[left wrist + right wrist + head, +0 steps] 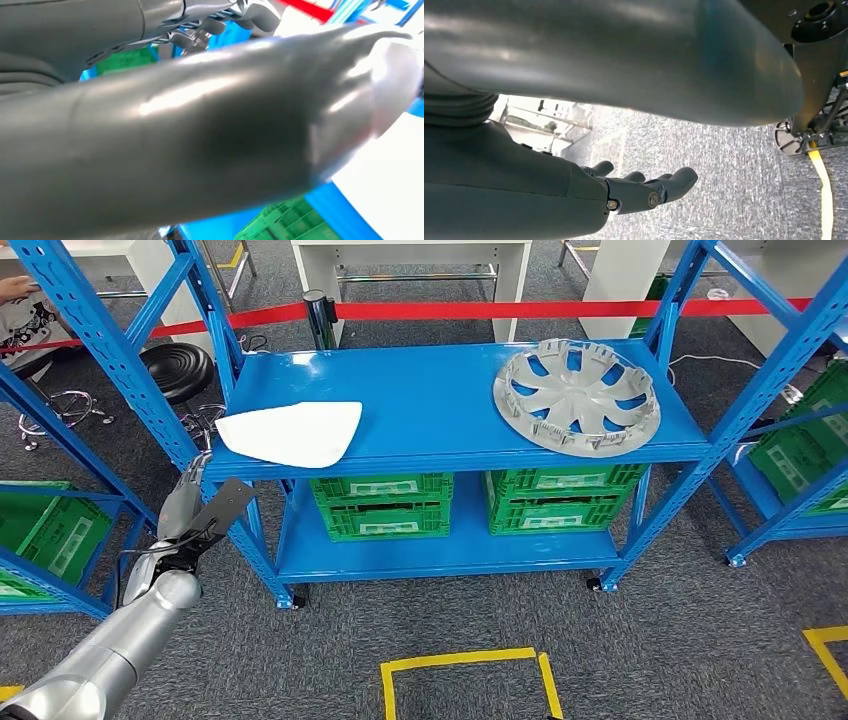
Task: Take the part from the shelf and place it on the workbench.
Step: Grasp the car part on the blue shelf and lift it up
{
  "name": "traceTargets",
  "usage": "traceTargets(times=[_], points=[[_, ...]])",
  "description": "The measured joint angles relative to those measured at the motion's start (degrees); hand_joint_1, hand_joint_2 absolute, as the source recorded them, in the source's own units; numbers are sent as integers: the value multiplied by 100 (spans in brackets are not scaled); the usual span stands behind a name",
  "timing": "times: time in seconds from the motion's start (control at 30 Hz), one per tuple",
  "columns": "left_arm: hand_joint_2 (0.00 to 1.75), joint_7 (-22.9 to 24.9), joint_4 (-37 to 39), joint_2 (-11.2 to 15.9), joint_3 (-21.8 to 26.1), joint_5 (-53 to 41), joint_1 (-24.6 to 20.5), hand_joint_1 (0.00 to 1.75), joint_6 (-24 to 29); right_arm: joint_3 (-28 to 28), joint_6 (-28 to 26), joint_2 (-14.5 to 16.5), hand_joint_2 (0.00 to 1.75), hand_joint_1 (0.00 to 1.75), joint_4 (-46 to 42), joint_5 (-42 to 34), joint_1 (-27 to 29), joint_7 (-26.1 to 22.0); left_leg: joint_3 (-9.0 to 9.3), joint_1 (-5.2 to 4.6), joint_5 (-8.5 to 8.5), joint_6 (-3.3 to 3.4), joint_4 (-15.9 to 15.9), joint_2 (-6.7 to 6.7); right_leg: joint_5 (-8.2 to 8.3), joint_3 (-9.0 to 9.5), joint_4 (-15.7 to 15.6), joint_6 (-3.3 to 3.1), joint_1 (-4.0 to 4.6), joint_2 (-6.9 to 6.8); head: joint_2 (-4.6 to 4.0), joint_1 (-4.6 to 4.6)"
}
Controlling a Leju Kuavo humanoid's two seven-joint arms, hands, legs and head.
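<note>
- The part I take to be my target is a white, flat, curved panel [290, 432]. It lies at the front left of the blue shelf [440, 400], on the top deck, with its near edge at the deck's front lip, so it looks easy to reach from where I stand.
- A silver hubcap [576, 396] lies on the same deck, well apart at the right end; it could also be the part meant.
- Green crates [381, 504] sit on the lower deck beneath.
- My left hand [190, 510] is raised just in front of the shelf's left front post, below and beside the panel, not touching it. It holds nothing; the fingers point up toward the deck, and I cannot tell how far apart they are.
- My left arm reaches up from the lower left, forearm slanting toward the shelf.
- My right hand [644, 190] hangs over grey carpet, fingers loosely apart, holding nothing.
- I judge the panel is not yet grasped.
</note>
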Motion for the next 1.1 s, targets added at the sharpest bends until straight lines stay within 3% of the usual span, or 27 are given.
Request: traceTargets(times=[0.33,0.7,0.9,1.1], points=[[0,278,-1152,-415,396,-1917,386,0,-507,-122,-11,7,0,0,2,-18,3,0,-5,-6,-3,5,1,-2,0,-2,-1,1,-7,-2,0,-1],[0,520,-2627,-746,500,-2791,749,0,-911,-191,-9,7,0,0,2,85,4,0,-8,-7,-4,6,1,-2,1,-5,-2,2,-6,-2,0,1],[0,680,-2675,-903,499,-3152,395,0,-902,-191,11,7,0,0,2,200,-2,0,-11,-7,2,12,2,-2,5,-6,-2,8,-6,-2,0,1],[0,700,-2113,-1112,492,-3341,-263,0,-1009,-191,39,-3,0,0,2,303,-11,0,-11,-7,5,14,5,-1,11,-6,-2,14,-7,-2,0,0]])
